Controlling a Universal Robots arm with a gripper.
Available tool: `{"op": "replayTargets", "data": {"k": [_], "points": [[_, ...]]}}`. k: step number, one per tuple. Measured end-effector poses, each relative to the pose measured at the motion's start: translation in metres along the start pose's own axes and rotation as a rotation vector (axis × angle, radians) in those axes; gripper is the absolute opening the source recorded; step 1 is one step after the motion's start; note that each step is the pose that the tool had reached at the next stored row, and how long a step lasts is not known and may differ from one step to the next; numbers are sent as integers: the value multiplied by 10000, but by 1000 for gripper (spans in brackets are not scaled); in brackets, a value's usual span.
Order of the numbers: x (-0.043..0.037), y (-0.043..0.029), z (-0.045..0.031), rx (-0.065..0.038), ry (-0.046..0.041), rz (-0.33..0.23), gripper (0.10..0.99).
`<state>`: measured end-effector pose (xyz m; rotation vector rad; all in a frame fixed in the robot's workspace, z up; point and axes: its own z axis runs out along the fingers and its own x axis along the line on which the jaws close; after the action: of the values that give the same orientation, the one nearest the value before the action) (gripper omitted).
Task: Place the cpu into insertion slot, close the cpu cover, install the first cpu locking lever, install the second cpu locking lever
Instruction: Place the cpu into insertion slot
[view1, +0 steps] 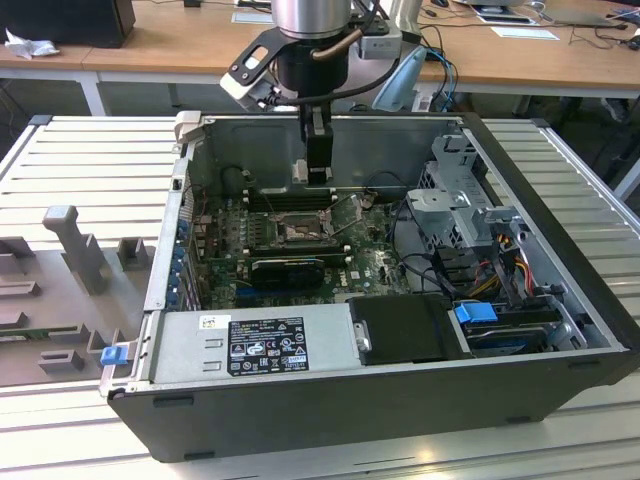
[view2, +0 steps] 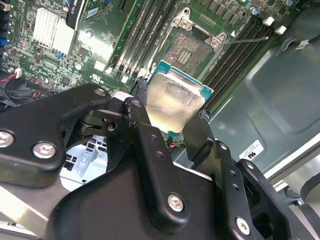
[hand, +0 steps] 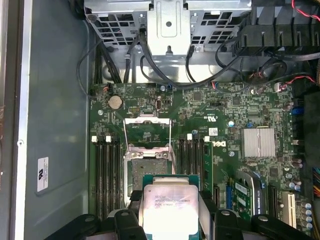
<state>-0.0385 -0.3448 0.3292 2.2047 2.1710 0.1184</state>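
Gripper (view2: 172, 109) clenched on cpu (hand: 167, 200) edges, hovering above motherboard (hand: 225, 107) centre, insertion slot (hand: 146, 172) uncovered, cpu cover (hand: 148, 120) raised open

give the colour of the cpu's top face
Pale silver, green-edged: the cpu shows best in the second wrist view.

A lab: slatted metal workbench (view1: 80, 160), open computer case (view1: 560, 290), cluttered desks (view1: 180, 40) behind.
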Motion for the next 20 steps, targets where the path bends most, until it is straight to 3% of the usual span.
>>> {"op": "replayTargets", "data": {"k": [16,20], "points": [[-2,-8,90,0,-1,0,529],[-4,-15,172,0,-1,0,529]]}}
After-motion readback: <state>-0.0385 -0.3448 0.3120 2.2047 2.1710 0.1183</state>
